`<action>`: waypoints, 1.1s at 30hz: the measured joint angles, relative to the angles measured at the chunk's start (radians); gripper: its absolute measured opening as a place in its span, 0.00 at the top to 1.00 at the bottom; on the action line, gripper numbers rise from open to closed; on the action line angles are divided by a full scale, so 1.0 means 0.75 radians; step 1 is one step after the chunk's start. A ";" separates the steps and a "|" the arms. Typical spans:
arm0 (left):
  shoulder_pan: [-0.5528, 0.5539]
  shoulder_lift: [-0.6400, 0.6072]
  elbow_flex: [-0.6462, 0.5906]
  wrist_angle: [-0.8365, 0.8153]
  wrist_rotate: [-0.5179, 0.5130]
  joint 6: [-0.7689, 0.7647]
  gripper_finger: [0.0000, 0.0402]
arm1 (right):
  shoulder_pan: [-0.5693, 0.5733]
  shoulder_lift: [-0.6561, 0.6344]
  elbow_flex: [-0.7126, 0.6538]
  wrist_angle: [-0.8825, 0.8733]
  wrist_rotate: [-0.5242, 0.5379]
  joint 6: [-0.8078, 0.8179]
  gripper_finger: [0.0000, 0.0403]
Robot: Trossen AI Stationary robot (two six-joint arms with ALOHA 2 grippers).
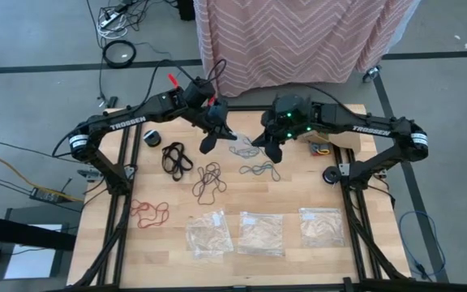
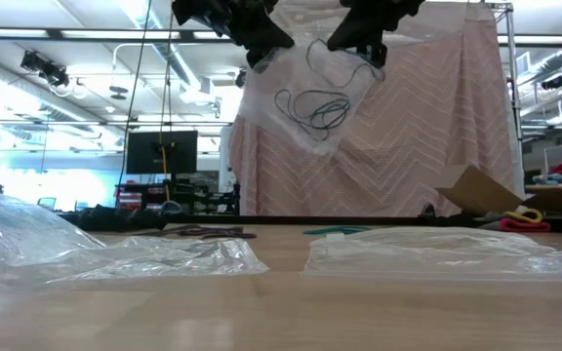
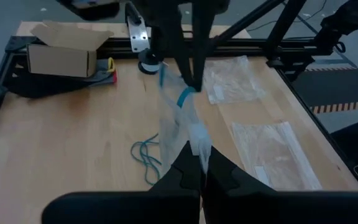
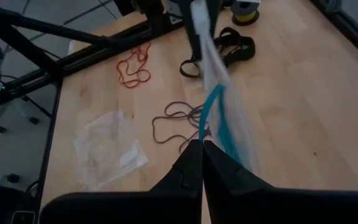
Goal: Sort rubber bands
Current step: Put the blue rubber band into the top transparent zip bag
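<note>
left gripper (image 1: 210,138): clamped on one edge of a clear bag (image 2: 312,97), raised above the tabletop (image 1: 298,182)
right gripper (image 1: 271,144): clamped on the bag's opposite edge, same height
bag: hangs stretched between both grippers, teal rubber bands (image 2: 322,112) inside
teal on tabletop (image 1: 256,170): loose strands under the raised bag
dark brown bands (image 1: 208,182): just left of those strands
black bands (image 1: 176,157): further left, beside the brown
red bands (image 1: 149,213): near the left front corner, well apart from the bag
empty bags (image 1: 262,233): three flat in a row along the front edge
</note>
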 joint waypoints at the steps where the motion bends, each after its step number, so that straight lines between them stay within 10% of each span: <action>1: 0.000 0.000 0.000 -0.011 0.001 0.000 1.00 | -0.001 0.003 0.000 0.035 -0.001 0.001 1.00; 25: 0.000 0.000 0.000 -0.016 0.002 0.008 1.00 | -0.035 0.141 0.002 0.028 -0.158 -0.029 0.99; 33: 0.000 0.000 0.000 -0.027 0.003 0.009 1.00 | -0.027 0.168 0.002 0.087 -0.328 0.026 0.70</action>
